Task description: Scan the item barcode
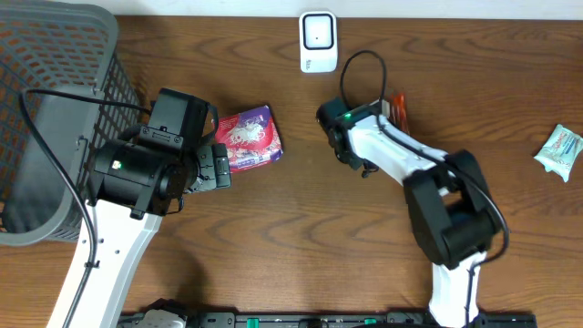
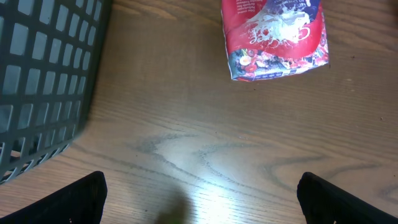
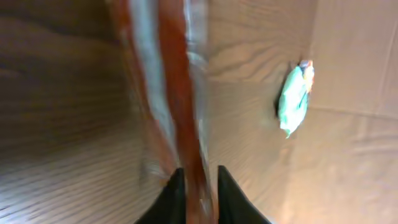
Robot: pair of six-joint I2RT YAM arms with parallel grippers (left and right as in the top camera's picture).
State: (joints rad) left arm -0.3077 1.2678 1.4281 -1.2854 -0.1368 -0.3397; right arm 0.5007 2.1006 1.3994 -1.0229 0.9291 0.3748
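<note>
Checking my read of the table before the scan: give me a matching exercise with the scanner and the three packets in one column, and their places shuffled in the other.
Things:
1. white box-shaped scanner
2. pink and purple foil snack packet
3. pale green wrapped packet
4. thin orange-red packet

Places:
A. held in the right gripper
B. alone at the far right of the table
C. back centre of the table
D. just ahead of the open left gripper, near the dark grey mesh basket

Pairs: 1-C, 2-D, 3-B, 4-A

Thin shiny orange packet [image 3: 177,93], seen edge-on, pinched at one end, blurry. Small white scanner [image 1: 318,41], lying flat, face up, near the packet, not touching.
</note>
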